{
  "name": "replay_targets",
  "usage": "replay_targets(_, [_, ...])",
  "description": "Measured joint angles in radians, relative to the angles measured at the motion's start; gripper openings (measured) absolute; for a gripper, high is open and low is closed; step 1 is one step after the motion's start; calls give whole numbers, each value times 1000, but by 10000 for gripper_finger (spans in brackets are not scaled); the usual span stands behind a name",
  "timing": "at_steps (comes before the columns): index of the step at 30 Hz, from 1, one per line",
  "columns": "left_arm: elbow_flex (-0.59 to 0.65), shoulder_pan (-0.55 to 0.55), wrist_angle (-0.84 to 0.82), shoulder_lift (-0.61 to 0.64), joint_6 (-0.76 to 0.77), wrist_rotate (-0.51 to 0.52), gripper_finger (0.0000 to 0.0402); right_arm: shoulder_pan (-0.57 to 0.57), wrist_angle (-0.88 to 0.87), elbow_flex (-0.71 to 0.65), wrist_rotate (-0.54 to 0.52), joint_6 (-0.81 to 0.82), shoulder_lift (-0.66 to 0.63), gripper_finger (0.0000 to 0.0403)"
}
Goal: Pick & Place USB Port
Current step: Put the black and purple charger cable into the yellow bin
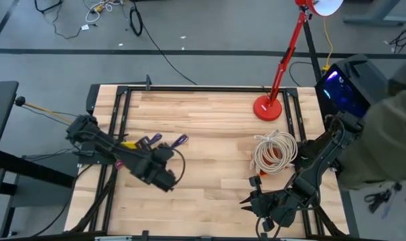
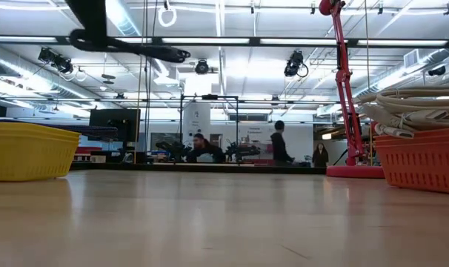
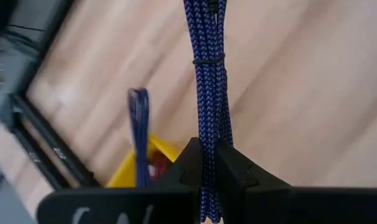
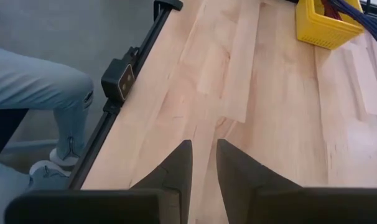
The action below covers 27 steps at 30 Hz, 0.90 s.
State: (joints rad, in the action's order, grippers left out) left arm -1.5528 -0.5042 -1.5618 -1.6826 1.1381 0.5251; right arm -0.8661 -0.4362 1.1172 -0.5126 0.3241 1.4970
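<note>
My left gripper [image 3: 208,155] is shut on a bundle of blue braided cable [image 3: 207,74]. It is over the left half of the table [image 1: 159,171], beside a yellow basket [image 3: 129,171] [image 1: 128,144] from which another blue cable [image 3: 139,112] sticks up. Blue cable ends [image 1: 179,140] show next to the left arm. My right gripper [image 4: 204,152] is open and touches nothing, well above bare wood near the table's near edge [image 1: 246,199]. An orange basket [image 2: 424,156] holds coiled white cables [image 1: 275,152]. My left gripper pinches the blue braided bundle [image 3: 207,134] between its two fingers, which lie across the strands. Several strands run side by side through the hold, tied by a thin black band farther along. The bundle runs straight on past the fingertips; the low view shows no cable on the table.
A red desk lamp [image 1: 266,107] stands on the far right part of the table, behind the orange basket. A black frame rail [image 4: 123,81] runs along the table's edge. A person stands close at the right side [image 1: 390,134]. Bare wood lies between the two baskets [image 2: 224,215].
</note>
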Motion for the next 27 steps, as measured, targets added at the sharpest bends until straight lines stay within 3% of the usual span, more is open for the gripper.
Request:
replay_targets(7, [72,-62,-8,31,117,-102,21,0,0,0,9,28,0,75])
replay_targets(17, [348,-74,-9,45,201,-312,21,-13,6,0,14,41,0,75])
replay_targets(27, [469,-191,-10,241,395,-323,21,-13,9,0,14,38,0,75])
